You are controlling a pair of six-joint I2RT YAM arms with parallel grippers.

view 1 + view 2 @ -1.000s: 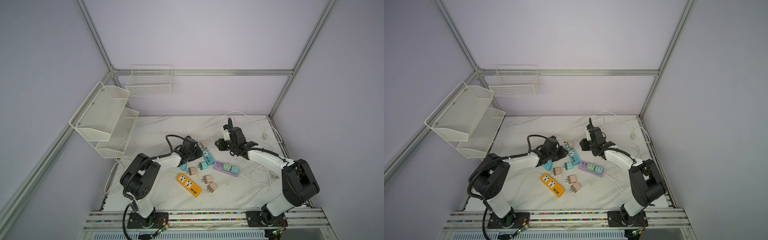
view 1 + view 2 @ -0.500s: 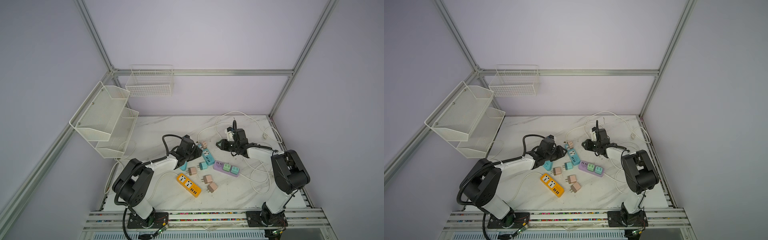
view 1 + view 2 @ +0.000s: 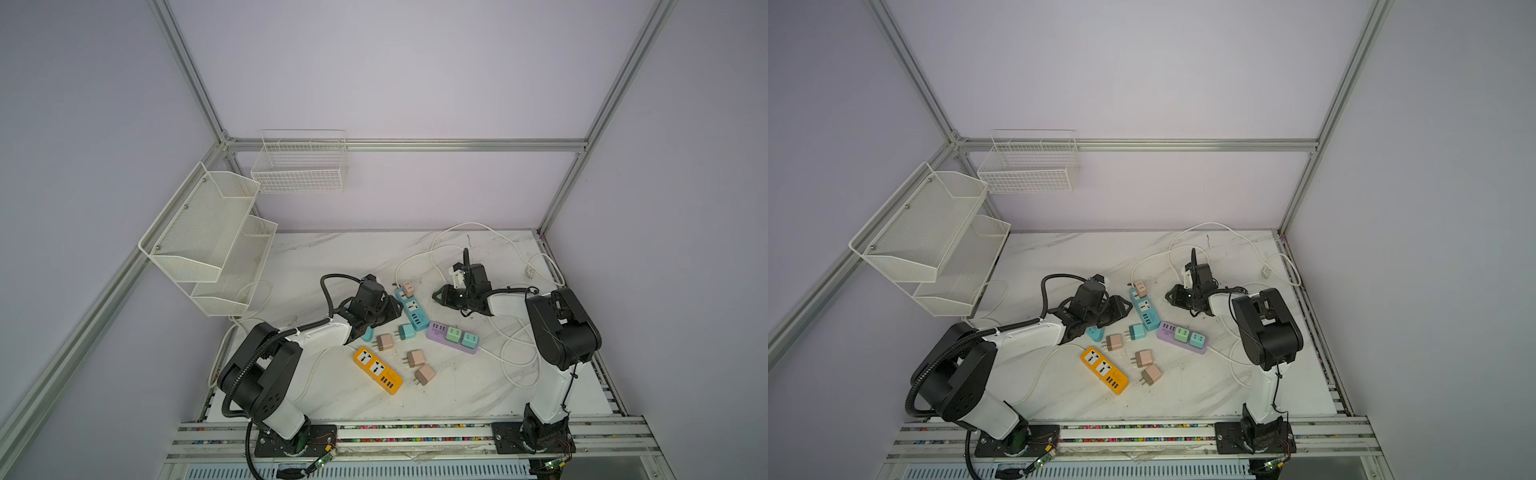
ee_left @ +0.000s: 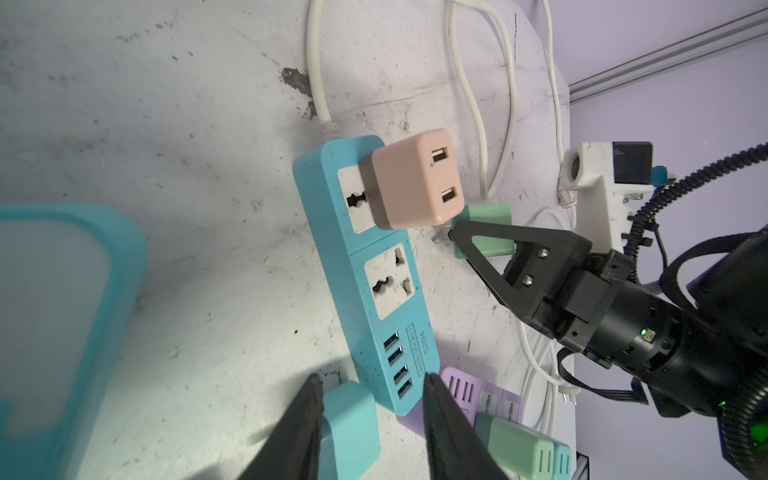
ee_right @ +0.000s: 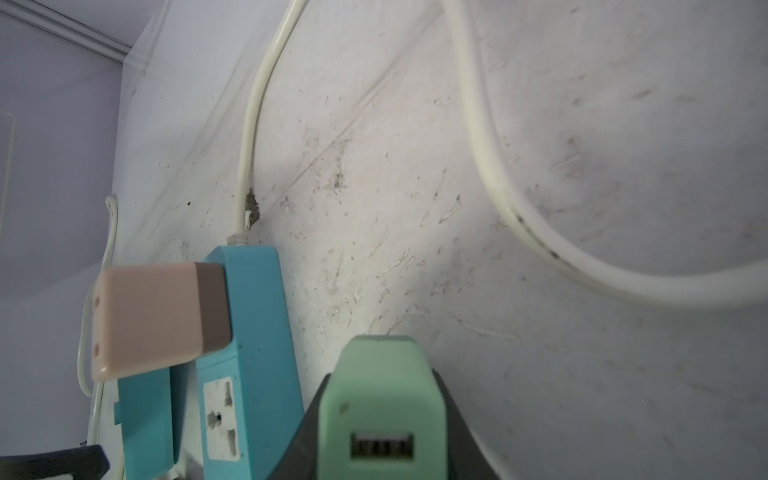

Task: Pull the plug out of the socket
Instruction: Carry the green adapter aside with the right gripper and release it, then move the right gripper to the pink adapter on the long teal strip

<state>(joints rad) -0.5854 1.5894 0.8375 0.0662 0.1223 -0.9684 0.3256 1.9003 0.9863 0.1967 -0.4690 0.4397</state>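
Green plug (image 5: 380, 374) in R gripper (image 5: 380, 419), pink plug (image 4: 415, 183) socketed

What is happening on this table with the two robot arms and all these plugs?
The two arms are taking plugs out of power strips on a marble table. The right gripper is shut on a green plug, held beside the blue power strip. The left gripper is at that strip's USB end with its jaws apart. A pink plug sits in the blue strip's end socket, and two more plugs are in the purple strip. Several loose plugs lie on the table.
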